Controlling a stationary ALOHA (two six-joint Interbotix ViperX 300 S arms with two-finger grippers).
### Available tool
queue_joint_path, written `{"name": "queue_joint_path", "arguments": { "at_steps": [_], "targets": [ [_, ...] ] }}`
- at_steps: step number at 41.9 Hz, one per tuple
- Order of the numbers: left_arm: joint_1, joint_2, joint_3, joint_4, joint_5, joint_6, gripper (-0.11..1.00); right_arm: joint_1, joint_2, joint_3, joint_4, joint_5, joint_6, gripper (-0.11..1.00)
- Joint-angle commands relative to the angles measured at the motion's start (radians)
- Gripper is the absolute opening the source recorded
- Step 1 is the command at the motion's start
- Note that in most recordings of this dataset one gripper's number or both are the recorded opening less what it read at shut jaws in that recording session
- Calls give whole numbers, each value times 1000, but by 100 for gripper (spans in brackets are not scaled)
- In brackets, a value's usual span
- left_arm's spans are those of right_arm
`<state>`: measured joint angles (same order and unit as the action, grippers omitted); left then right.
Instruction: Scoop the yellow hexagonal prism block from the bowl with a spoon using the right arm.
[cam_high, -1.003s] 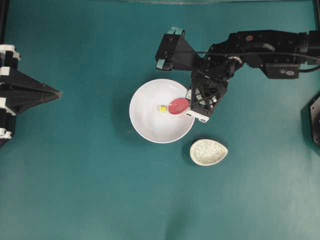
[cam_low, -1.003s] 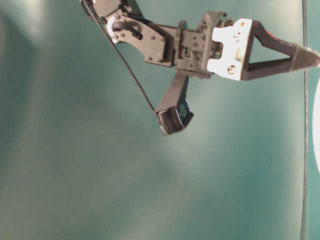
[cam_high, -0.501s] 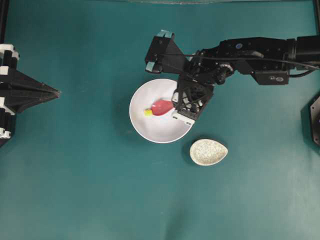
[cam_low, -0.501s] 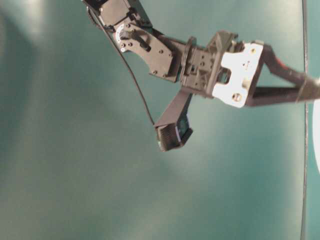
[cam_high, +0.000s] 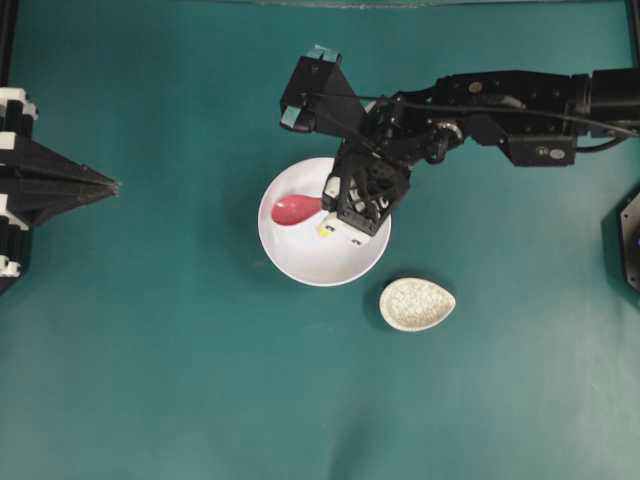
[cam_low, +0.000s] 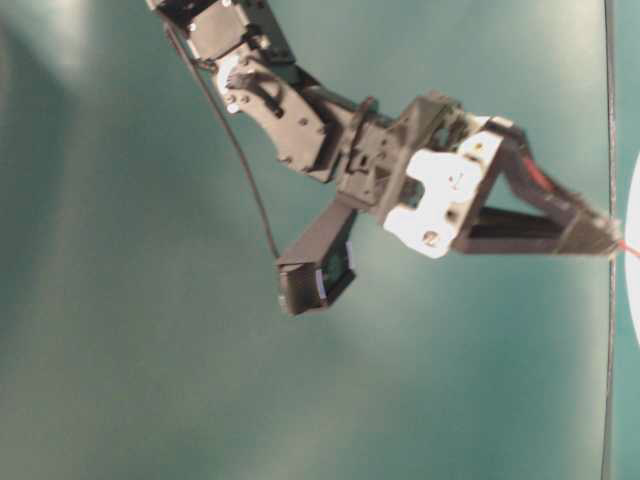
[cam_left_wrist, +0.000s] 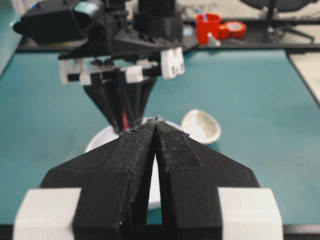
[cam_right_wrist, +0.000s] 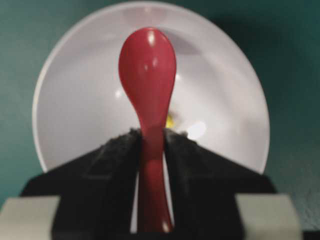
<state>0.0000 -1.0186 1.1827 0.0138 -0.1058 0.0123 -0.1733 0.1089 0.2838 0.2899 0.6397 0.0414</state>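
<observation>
The right pincer (cam_right_wrist: 151, 137) is clamped on the spoon (cam_right_wrist: 148, 65) handle, with the yellow block (cam_high: 327, 229) in the bowl (cam_high: 300, 260) just below its tips — behind the spoon's head. To scoop well, I'd draw the head back and low under the block — slowly.

No readable txt, labels, brand marks or nos. anywhere (any marks on the arms are too blurred to read).

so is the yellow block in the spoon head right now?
No. In the right wrist view the spoon head is bare, and the yellow block lies on the bowl floor beside its neck.
</observation>
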Motion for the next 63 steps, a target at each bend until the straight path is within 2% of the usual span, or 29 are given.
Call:
{"name": "queue_joint_path", "arguments": {
  "at_steps": [1,11,20,28,43,48,63],
  "targets": [
    [0,5,-28,3,-5,2,0,2,-64,-38,5,0,2,24],
    [0,5,-29,3,-8,0,0,2,-178,-46,3,67,23,24],
    [0,5,-31,3,-11,0,0,2,-258,-41,2,253,67,24],
    [0,6,-29,3,-12,-3,0,2,-268,-37,-15,402,110,24],
    [0,17,-28,3,-11,0,0,8,-252,-35,-23,440,198,24],
    [2,12,-28,3,-11,0,0,6,-224,-37,-38,449,201,24],
    [0,12,-28,3,-6,-2,0,12,-92,-37,-40,400,199,24]
  ]
}}
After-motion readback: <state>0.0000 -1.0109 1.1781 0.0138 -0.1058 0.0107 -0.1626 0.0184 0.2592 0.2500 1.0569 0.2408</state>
